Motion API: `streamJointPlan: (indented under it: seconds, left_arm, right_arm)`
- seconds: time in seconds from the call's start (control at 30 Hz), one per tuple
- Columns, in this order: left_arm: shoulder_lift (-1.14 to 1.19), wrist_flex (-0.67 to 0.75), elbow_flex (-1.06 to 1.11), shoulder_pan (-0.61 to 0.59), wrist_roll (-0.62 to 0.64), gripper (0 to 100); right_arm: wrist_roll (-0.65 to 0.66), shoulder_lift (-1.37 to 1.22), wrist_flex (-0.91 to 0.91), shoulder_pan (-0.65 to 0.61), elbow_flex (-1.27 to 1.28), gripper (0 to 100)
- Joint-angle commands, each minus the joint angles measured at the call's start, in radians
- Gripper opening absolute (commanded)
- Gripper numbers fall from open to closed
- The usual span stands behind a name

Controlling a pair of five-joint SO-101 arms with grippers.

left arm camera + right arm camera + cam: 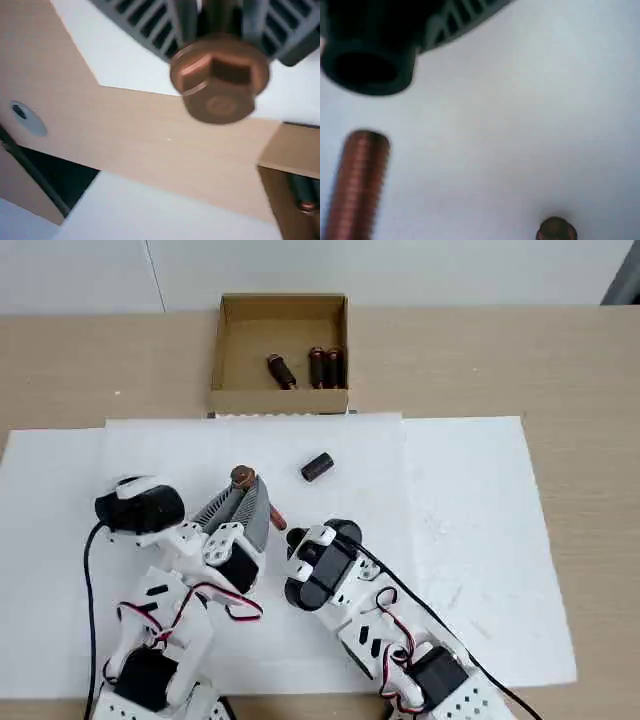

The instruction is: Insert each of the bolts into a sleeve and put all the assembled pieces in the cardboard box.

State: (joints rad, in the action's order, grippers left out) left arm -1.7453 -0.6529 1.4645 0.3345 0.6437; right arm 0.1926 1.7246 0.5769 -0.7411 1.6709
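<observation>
Misalignment is the risk: the left gripper (248, 496), fingers clamped across the bolt (218, 80), holds its threaded tip just beside the sleeve (367, 67) pinched by the right gripper (300, 540) in its fingers. The tip sits off the bore, so a push could jam it or knock either loose. The bolt's long axis runs diagonally, tip toward the sleeve, head toward the far side — where a spare sleeve (317, 467) lies short of the cardboard box (280, 400).

High view looks down over the whole worktop (560, 360); both wrist views sit close (the left faces the cardboard box (292, 150)).
</observation>
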Motion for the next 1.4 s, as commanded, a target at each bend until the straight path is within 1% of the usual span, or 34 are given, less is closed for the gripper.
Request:
streamJointPlan:
  seconds: [0.0, 0.13, 0.57, 0.73, 0.83, 1.0, 1.1, 1.23, 1.37]
  left_arm:
    - [-0.038, -0.028, -0.012, 0.043, 0.009, 0]
    - [-0.072, -0.063, -0.012, 0.077, 0.029, 0]
    - [-0.072, -0.057, 0.016, 0.069, 0.029, 0]
    - [-0.074, -0.008, 0.027, 0.038, 0.029, 0]
    - [-0.074, 0.025, 0.068, 0.028, 0.031, 0]
    - [-0.074, 0.026, 0.081, 0.048, 0.035, 0]
    - [-0.074, 0.018, 0.081, 0.08, 0.035, 0]
    - [-0.074, -0.023, 0.079, 0.144, 0.035, 0]
    - [-0.074, -0.075, 0.076, 0.158, 0.032, 0]
  right_arm:
    - [0.014, 0.01, -0.025, -0.012, 0.006, 0.4]
    - [0.014, 0.01, -0.025, -0.01, 0.006, 0.4]
    - [0.015, 0.01, -0.027, -0.01, -0.02, 0.4]
    - [0.015, 0.01, -0.027, -0.01, -0.02, 0.4]
    - [0.015, 0.01, -0.027, -0.01, -0.02, 0.4]
    - [0.015, 0.01, -0.027, -0.01, -0.02, 0.4]
    - [0.015, 0.01, -0.027, -0.01, -0.02, 0.4]
    - [0.017, 0.01, -0.027, -0.007, -0.02, 0.4]
    - [0.044, 0.01, -0.027, -0.007, -0.031, 0.4]
